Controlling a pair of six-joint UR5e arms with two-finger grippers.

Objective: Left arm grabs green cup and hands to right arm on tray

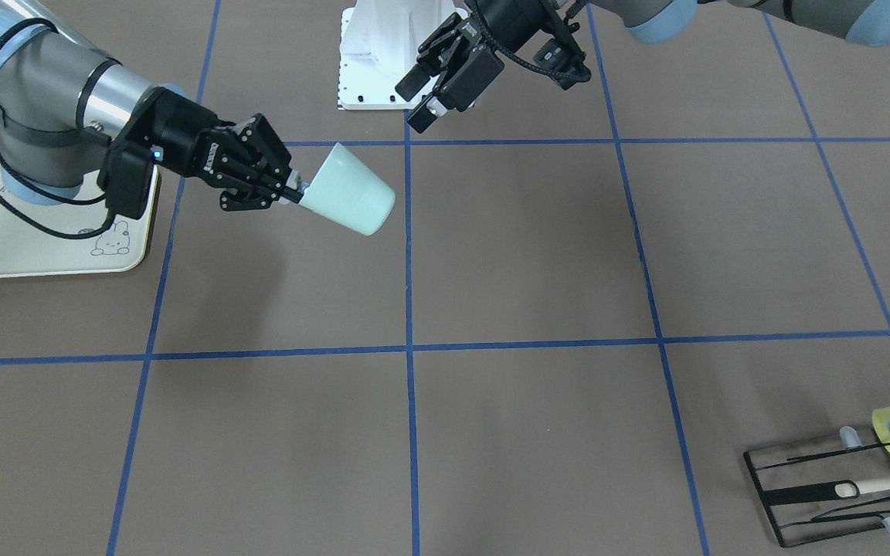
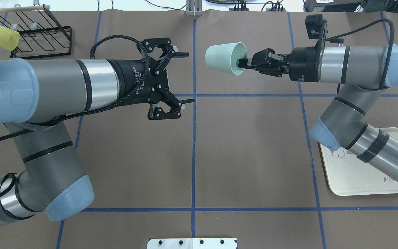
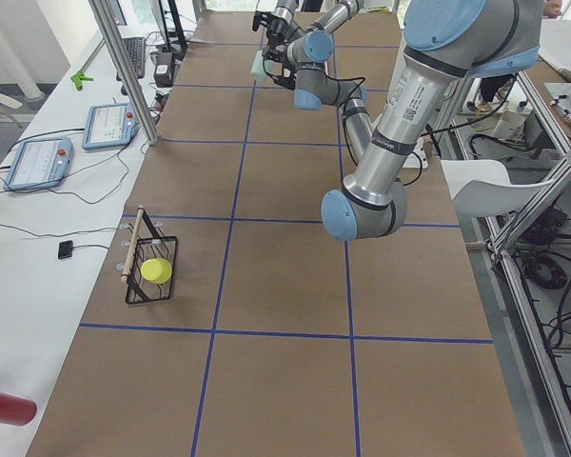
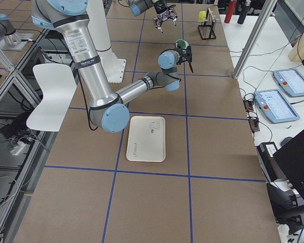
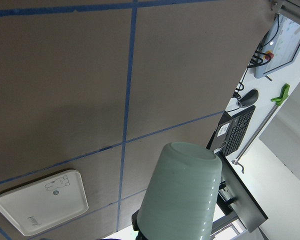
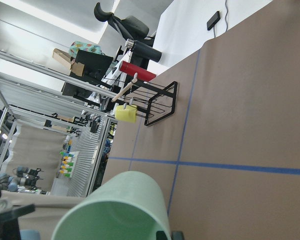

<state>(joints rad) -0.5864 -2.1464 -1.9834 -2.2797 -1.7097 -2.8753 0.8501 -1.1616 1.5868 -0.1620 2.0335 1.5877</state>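
fingers of the right gripper (image 2: 242,63) pinch the rim of the green cup (image 2: 221,58), one finger inside its mouth. cup held sideways in the air, base toward the left gripper (image 2: 188,77), whose jaws stand wide, near it but apart. tray (image 2: 358,176) lies well apart, partly under the right arm (image 2: 351,65).

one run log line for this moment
green cup: in right gripper, airborne, sideways | left gripper: open, apart from cup | tray: cup not on it
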